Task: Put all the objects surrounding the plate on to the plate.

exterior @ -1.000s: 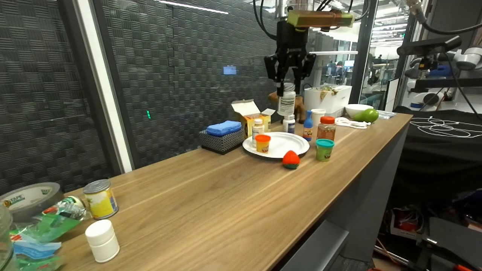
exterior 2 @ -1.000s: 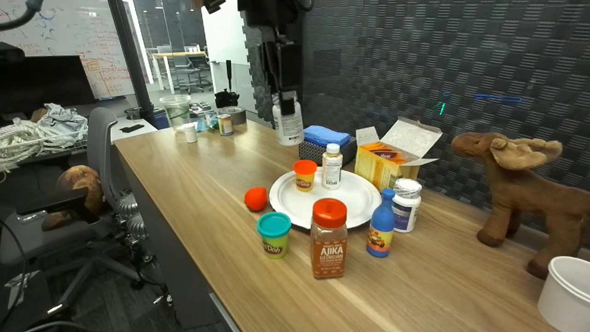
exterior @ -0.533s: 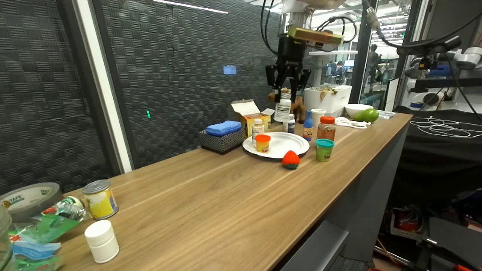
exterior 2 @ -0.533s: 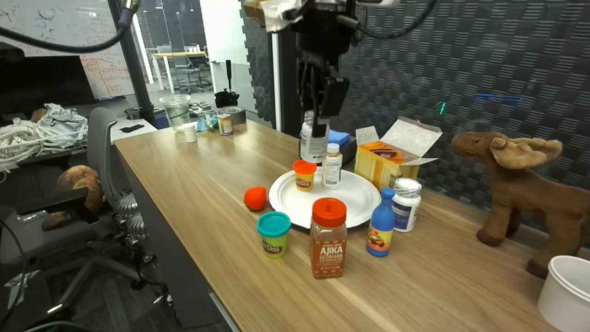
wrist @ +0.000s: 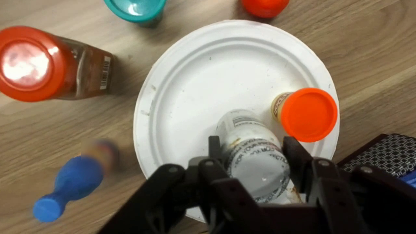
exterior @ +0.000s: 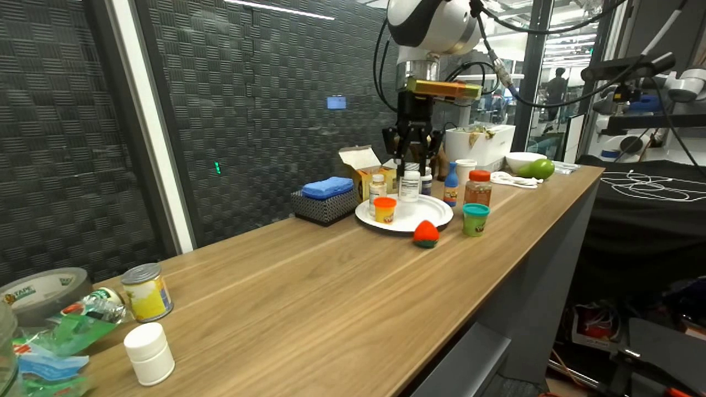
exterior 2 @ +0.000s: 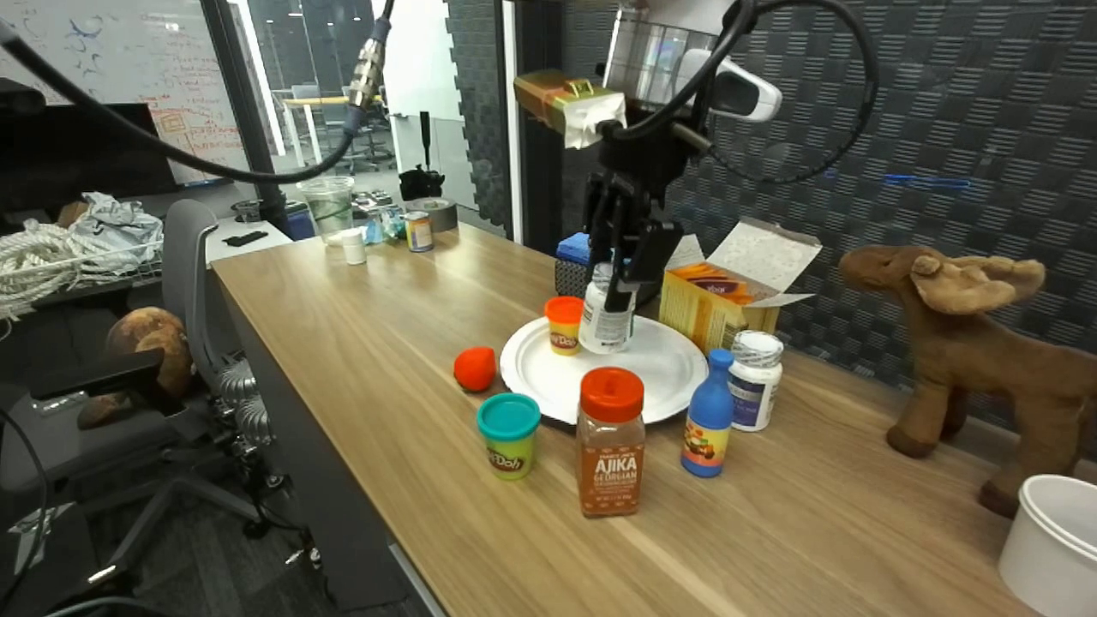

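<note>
The gripper (wrist: 253, 146) holds one white bottle (exterior 2: 607, 324) over the plate (wrist: 195, 97); one orange tub (exterior 2: 564, 327) stands inside its edge, one green tub (exterior 2: 509, 444) and one red piece (exterior 2: 476, 370) outside.

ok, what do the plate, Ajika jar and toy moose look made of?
Plate: probably pressed paper or fibre, matte white, ridged rim.
Ajika jar: clear, smooth plastic or glass, can't tell; contents show through. Its red lid: likely plastic, glossy glare.
Toy moose: likely plush fabric, matte, fuzzy antlers.
</note>
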